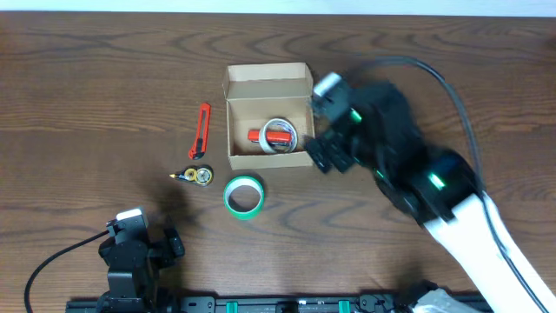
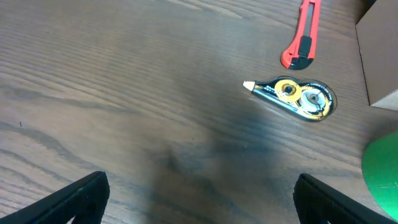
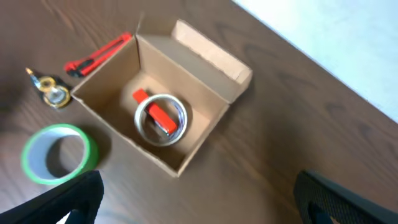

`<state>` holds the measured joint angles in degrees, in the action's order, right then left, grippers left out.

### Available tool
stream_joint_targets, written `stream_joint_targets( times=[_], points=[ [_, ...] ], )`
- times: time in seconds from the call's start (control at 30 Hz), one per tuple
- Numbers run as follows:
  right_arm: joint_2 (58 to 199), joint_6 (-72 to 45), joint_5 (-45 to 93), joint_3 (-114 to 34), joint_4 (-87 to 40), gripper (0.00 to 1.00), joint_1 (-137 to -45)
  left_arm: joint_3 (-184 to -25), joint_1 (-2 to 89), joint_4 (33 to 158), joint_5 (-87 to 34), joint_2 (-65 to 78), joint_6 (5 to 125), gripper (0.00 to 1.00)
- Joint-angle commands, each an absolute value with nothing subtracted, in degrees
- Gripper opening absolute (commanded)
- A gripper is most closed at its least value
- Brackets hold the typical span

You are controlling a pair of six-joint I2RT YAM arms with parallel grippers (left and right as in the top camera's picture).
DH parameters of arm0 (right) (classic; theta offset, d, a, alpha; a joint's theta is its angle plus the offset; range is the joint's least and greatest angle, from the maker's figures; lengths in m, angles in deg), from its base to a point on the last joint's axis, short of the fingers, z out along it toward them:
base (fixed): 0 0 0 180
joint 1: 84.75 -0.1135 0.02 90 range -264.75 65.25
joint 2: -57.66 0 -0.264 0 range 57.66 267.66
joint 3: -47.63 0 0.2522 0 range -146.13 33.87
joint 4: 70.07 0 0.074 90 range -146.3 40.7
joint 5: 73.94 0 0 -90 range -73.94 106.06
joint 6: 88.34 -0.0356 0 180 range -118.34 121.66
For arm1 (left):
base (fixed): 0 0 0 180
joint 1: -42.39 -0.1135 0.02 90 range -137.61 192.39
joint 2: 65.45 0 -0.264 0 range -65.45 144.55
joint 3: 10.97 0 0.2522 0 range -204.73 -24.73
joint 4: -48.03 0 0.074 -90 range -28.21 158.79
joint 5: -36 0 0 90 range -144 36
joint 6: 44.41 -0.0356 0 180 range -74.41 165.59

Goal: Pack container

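The tan cardboard container [image 1: 269, 113] stands open at the table's middle, lid flap back; it also shows in the right wrist view [image 3: 205, 134]. Inside lie a clear tape roll [image 1: 280, 132] and a small red item [image 1: 276, 136], also seen in the right wrist view [image 3: 160, 116]. A green tape roll [image 1: 244, 196], a red utility knife [image 1: 201, 130] and a correction tape dispenser [image 1: 196, 176] lie on the table left of and in front of the box. My right gripper [image 1: 326, 152] is open and empty beside the box's right side. My left gripper [image 1: 139, 243] is open and empty near the front edge.
The left wrist view shows the knife [image 2: 303, 37], the dispenser [image 2: 295, 98], the green roll's edge [image 2: 382, 168] and a box corner [image 2: 378, 56]. A black cable [image 1: 434, 74] arcs over the right arm. The table's front rail [image 1: 278, 304] runs along the near edge.
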<state>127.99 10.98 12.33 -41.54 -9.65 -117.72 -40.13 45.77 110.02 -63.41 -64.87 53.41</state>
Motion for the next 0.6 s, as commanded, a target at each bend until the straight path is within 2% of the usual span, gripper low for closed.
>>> stream_joint_targets(
  times=[0.0,0.3,0.57],
  points=[
    [118.52,4.51,8.2,-34.31,-10.31,0.99,-118.05,-39.84,45.42,111.24,-64.04,-65.2,52.86,0.95],
    [89.54,-7.03,1.4,-15.1,-9.65,0.99,-118.07,-39.84,45.39,111.24,-64.04,-65.2,52.86,0.96],
    [72.84,-7.73,1.03,-6.62,-6.02,0.99,-118.05,-39.84,45.42,111.24,-64.04,-65.2,52.86,0.95]
  ],
)
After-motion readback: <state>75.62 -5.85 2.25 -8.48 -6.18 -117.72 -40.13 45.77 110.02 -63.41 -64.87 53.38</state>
